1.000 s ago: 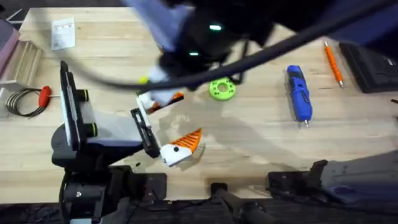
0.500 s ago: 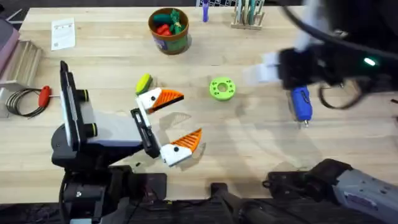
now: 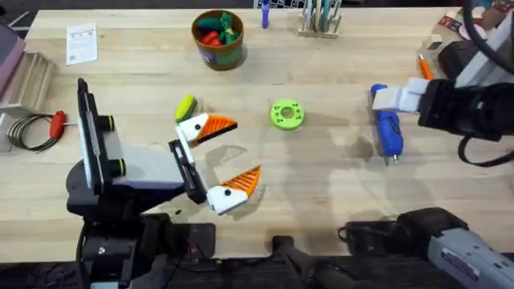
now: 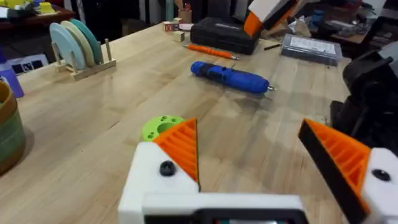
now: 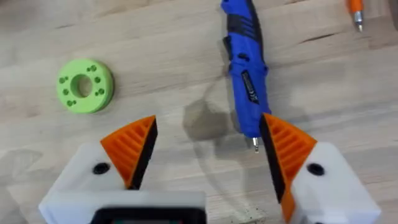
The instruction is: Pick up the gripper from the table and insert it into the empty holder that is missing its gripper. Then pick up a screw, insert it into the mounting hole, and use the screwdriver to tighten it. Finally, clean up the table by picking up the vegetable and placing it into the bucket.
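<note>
Here one screwdriver (image 5: 245, 68) lies beneath the right gripper (image 5: 208, 155), fingers spread; left gripper (image 4: 267, 162) likewise released

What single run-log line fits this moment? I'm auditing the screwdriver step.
right gripper: open, above screwdriver | left gripper: open, idle | vegetable: on table | bucket: far edge
</note>
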`<act>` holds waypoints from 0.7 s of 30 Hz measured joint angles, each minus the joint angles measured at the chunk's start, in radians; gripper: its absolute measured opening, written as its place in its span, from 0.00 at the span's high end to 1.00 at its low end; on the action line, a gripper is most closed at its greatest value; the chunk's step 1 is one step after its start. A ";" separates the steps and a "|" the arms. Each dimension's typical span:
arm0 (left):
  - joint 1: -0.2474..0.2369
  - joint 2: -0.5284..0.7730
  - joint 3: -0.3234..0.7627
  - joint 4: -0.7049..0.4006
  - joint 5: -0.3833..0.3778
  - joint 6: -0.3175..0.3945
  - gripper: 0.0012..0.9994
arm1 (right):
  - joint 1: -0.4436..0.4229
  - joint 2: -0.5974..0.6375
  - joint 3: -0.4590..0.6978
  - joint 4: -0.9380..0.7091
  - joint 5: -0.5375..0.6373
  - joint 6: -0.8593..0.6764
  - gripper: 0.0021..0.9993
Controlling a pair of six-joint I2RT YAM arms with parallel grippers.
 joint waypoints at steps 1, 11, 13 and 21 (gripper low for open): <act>0.000 0.000 0.000 0.000 0.000 0.000 0.01 | -0.011 0.004 0.000 0.002 0.000 0.000 0.01; 0.000 0.000 0.000 0.000 0.000 0.000 0.01 | -0.051 0.093 0.000 0.010 0.000 0.003 0.01; 0.000 0.000 0.000 0.000 0.000 0.000 0.01 | -0.051 0.100 0.000 0.010 0.000 0.003 0.01; 0.000 0.000 0.000 0.001 -0.004 0.000 0.35 | -0.051 0.100 0.000 0.011 0.000 0.003 0.01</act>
